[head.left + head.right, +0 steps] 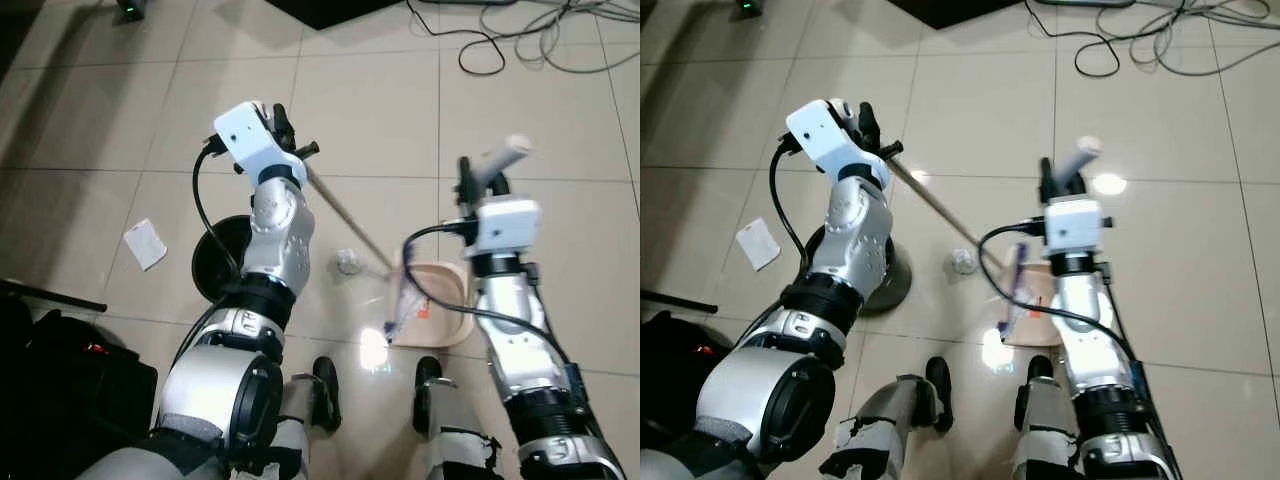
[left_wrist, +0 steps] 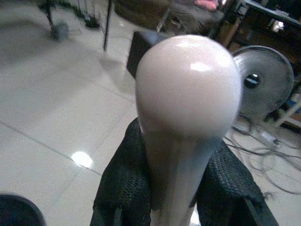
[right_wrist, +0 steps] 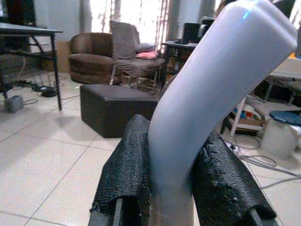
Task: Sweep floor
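Left eye view — dustpan [image 1: 445, 300] partly hidden behind right end effector [image 1: 478, 180], broom [image 1: 345, 220] head visible

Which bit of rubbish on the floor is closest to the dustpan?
The small crumpled white ball, just left of the beige plastic dustpan. The flat white paper scrap lies much farther left.

Beige dustpan [image 1: 440, 300], shiny broom handle [image 1: 345, 218], white crumpled paper [image 1: 347, 262] on cream floor tiles [image 1: 120, 110].
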`<state>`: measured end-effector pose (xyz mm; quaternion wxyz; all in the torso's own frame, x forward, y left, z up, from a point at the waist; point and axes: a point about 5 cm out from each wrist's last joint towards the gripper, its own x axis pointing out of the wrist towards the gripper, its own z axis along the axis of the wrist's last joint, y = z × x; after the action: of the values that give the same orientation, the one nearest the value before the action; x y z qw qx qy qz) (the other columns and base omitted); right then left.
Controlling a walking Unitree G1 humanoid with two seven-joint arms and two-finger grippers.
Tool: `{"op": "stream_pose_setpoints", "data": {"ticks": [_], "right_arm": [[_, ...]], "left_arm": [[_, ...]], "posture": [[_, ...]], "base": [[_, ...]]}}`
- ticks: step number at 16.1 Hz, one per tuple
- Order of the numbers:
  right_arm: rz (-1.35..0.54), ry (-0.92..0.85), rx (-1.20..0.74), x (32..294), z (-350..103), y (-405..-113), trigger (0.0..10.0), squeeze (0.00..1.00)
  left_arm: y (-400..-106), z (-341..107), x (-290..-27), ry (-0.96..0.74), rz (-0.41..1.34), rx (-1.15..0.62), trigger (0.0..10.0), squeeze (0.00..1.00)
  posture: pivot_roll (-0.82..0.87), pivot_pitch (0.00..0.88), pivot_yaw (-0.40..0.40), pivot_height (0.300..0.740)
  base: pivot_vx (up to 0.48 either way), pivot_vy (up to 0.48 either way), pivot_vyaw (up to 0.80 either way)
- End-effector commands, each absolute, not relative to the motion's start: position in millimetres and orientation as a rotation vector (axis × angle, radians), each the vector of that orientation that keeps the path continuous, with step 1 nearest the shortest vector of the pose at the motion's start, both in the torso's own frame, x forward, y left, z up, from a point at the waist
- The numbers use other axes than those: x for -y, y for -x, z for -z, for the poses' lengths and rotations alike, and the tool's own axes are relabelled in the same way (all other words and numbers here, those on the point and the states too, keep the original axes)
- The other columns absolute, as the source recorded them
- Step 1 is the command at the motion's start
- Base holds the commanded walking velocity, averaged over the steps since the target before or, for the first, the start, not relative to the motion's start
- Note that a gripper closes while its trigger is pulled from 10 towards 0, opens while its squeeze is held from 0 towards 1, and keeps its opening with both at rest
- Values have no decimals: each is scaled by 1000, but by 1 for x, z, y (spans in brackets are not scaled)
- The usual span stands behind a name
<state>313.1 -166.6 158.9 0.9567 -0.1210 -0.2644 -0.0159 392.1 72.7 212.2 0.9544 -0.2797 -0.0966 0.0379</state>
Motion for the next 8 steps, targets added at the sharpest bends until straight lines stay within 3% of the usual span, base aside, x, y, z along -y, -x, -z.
{"op": "stream_pose_setpoints", "data": {"ticks": [1,4,8], "right_arm": [[43,175,552,166,-161,-310,10000,0],[40,147,561,172,-166,-308,10000,0],[25,157,531,175,-158,-307,10000,0]], "left_arm": [[-378,-239,-2,805,127,147,10000,0],[-383,-271,-24,734,239,336,10000,0],[-389,-281,-49,552,261,428,10000,0]], "posture": [[19,258,167,740],[15,236,158,740],[17,231,154,740]], "base": [[0,0,0],[0,0,0],[0,0,0]]}}
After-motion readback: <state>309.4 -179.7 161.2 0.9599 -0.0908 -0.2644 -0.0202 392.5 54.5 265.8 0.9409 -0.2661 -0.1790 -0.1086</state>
